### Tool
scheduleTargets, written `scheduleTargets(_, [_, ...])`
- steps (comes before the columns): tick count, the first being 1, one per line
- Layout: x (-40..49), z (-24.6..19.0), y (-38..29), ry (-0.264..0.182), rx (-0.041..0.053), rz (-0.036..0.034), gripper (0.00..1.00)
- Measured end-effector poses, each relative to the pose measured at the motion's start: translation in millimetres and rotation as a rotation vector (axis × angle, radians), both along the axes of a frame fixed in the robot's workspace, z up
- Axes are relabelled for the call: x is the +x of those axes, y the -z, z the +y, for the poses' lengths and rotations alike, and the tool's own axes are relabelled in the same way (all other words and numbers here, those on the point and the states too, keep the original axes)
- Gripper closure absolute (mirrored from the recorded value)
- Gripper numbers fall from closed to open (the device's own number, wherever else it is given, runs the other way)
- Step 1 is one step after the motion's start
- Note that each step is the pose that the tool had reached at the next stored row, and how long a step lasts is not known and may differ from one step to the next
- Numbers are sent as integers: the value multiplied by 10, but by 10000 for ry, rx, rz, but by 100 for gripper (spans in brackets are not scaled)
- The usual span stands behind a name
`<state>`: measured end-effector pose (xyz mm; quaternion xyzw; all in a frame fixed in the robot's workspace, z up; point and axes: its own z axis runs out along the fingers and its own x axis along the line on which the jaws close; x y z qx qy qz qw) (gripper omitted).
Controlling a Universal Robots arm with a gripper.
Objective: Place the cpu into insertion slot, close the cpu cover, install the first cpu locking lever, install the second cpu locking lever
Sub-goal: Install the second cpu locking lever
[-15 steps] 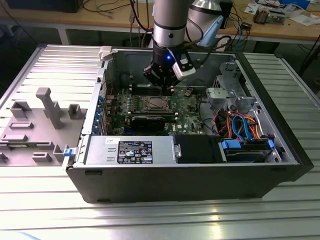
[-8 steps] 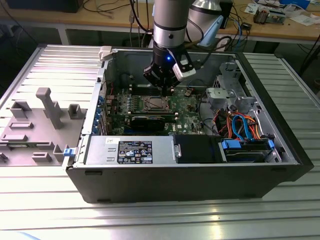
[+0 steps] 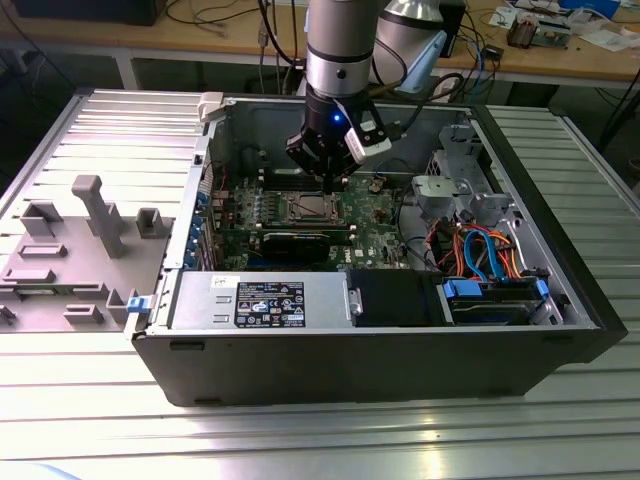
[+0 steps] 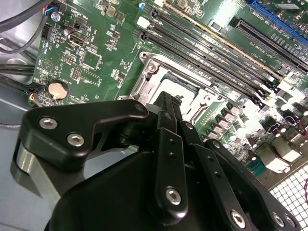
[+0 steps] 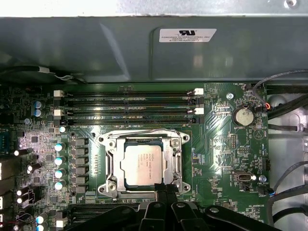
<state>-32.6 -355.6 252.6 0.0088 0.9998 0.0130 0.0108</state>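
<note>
Hanging over the open computer case [image 3: 380, 350] on the ribbed metal counter [image 3: 300, 430], the arm holds its black claw [image 5: 166, 188] low above the green motherboard [image 5: 216, 144], fingertips pinched together with nothing between them and poised at the socket's edge. The cpu [image 5: 141, 165] lies silver side up in the insertion slot [image 5: 108, 185], and the cpu cover [image 5: 174, 161] is folded down flat around it, framing the chip beside the long memory slots [image 5: 127, 109].

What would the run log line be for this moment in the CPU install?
cpu: seated in insertion slot | cpu cover: down over cpu | end effector: shut, tips at cover's edge
</note>
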Motion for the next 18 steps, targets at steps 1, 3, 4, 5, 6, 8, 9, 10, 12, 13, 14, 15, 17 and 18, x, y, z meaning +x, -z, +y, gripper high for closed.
scheduleTargets(1, [0, -2, 0, 0, 1, 0, 89])
scheduleTargets(3, [0, -8, 0, 0, 0, 1, 89])
scheduleTargets(4, [0, -13, 0, -1, 1, 0, 89])
scheduleTargets(5, [0, -19, 0, 0, 0, 0, 89])
scheduleTargets(6, [0, -25, 0, 0, 0, 0, 89])
scheduleTargets(8, [0, -35, 0, 0, 0, 0, 89])
scheduleTargets(9, [0, -39, 0, 1, 1, 0, 89])
scheduleTargets(10, [0, -42, 1, 1, 1, 0, 89])
scheduleTargets(12, [0, -50, 0, 0, 0, 0, 89])
scheduleTargets(13, [0, -52, 1, 1, 0, 0, 89])
scheduleTargets(14, [0, -52, 0, 0, 0, 0, 89])
scheduleTargets(15, [0, -53, 0, -1, 0, 1, 89])
scheduleTargets(17, [0, -53, 0, -2, 0, 0, 89])
scheduleTargets(18, [0, -53, 0, -2, 1, 0, 89])
